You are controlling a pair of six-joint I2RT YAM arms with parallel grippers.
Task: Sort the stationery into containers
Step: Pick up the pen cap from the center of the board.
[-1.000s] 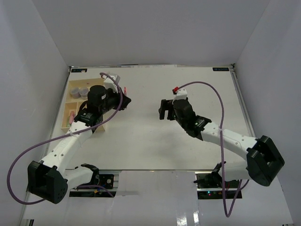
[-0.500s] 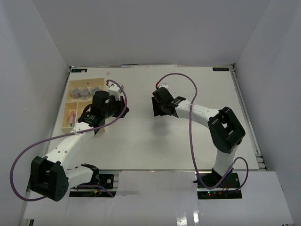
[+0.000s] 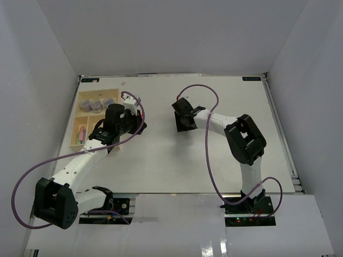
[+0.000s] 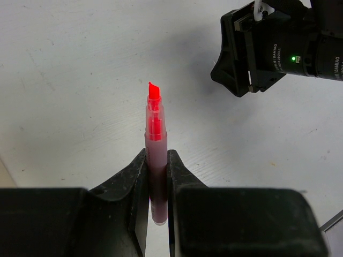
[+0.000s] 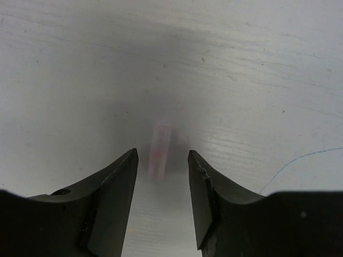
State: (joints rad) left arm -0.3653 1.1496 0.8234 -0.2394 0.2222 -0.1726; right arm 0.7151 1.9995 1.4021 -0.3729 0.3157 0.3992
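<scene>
From above, the tray (image 3: 78, 94) sits at the far left of the table (image 3: 177, 166), with three round pots (image 3: 96, 105) in its far section and a pink pen (image 3: 81, 134) in a nearer left section. The left arm reaches over the tray's right edge and hides part of it. The left gripper (image 3: 138, 122) is just right of the tray, over bare table. The right gripper (image 3: 182, 124) points down near the middle of the table, well apart from the tray, and its purple cable (image 3: 203, 88) loops on the far side of it. In the left wrist view, the left gripper (image 4: 155, 158) is clamped tight on a highlighter (image 4: 155, 134) with a clear barrel, whose bare red tip points away. The right arm's black wrist (image 4: 252, 53) shows at the far right, with bare table between. In the right wrist view, the right gripper (image 5: 163, 153) is low over the table with its fingers (image 5: 120, 187) partly apart and gripping nothing. A small, pale, blurred cap (image 5: 160, 144) lies on the table in the gap, touching neither finger. A thin blue line (image 5: 289, 163) marks the table to the right.
</scene>
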